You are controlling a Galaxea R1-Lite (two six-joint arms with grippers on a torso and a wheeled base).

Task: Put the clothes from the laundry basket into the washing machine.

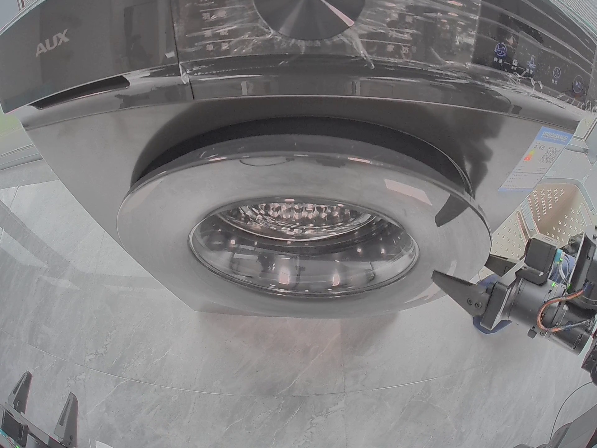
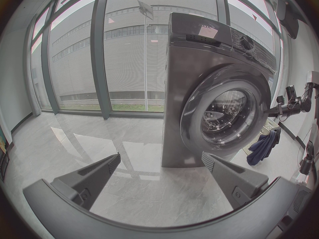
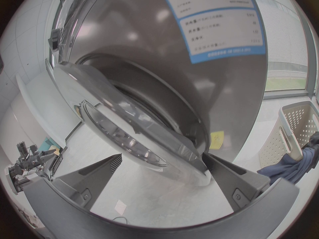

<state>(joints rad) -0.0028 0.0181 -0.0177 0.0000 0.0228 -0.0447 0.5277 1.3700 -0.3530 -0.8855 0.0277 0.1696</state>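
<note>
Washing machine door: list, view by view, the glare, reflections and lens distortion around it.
Head view: bright glints dot the washing machine door glass, the wrapped control panel glares, and the lens bows the panel's edge. Left wrist view: window light sheens the floor; the window frames curve. Right wrist view: soft light spots mirror on the front panel.
</note>
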